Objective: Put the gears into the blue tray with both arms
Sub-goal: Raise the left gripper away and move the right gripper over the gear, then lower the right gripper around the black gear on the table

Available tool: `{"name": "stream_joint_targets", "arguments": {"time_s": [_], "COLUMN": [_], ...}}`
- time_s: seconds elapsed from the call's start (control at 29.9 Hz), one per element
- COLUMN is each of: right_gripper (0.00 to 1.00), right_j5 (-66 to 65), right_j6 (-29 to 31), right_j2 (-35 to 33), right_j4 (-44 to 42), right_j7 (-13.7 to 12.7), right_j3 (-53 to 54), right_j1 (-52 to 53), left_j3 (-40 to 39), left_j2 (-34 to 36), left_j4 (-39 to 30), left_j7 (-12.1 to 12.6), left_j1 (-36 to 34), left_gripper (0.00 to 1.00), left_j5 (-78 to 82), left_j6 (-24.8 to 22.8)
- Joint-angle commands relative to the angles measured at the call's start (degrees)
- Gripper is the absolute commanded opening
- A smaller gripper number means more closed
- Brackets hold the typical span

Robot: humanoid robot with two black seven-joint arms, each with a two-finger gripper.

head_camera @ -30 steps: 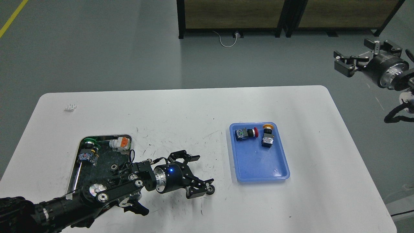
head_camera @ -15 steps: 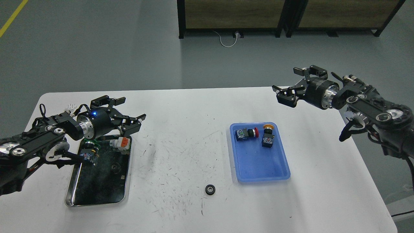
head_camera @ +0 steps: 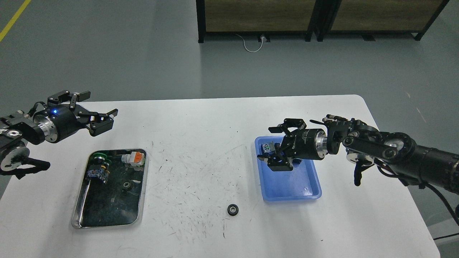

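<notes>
One gear (head_camera: 233, 209) lies flat on the white table, left of the blue tray's (head_camera: 292, 184) near corner. A second gear (head_camera: 127, 185) rests inside the steel tray (head_camera: 76, 216). My left gripper (head_camera: 97, 107) hovers open and empty above the table's far left edge, well away from both gears. My right gripper (head_camera: 275, 147) is open low over the far end of the blue tray, covering most of the push-button switches there. Only one switch (head_camera: 266, 147) peeks out at its left.
The steel tray also holds a green-capped, blue-bodied switch (head_camera: 97, 157) and an orange-and-white part (head_camera: 133, 157). A wooden cabinet (head_camera: 258, 16) with a white cable stands on the floor behind the table.
My right arm swung down and left from beyond the table's far right corner to over the blue tray. My left gripper pulled back up and left. The table gear stayed put.
</notes>
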Motion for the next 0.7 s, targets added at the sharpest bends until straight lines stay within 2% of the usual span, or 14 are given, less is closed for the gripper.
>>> {"name": "stream_joint_targets", "arguments": {"time_s": [0.0, 0.17, 0.43, 0.67], "right_gripper": [1.0, 1.0, 1.0, 1.0], "right_j5": [-0.33, -0.86, -0.78, -0.6], "right_j6": [1.89, 1.63, 1.28, -0.03], "right_j2": [1.36, 5.58, 7.78, 12.88], "right_j4": [0.61, 0.53, 0.17, -1.32], "right_j7": [0.0, 0.0, 0.08, 0.17], "right_j3": [-4.0, -8.14, -9.02, -11.22], "right_j1": [0.66, 1.63, 0.93, 0.22], "left_j3": [0.07, -0.02, -0.02, -0.37], "left_j2": [0.01, 0.01, 0.01, 0.09], "left_j4": [0.11, 0.29, 0.29, 0.29], "left_j7": [0.01, -0.08, -0.16, -0.16], "left_j1": [0.1, 0.19, 0.19, 0.19], "left_gripper": [0.98, 0.98, 0.98, 0.98], "left_j5": [0.03, 0.03, -0.06, -0.06], "left_j6": [0.36, 0.71, 2.73, 2.73]}}
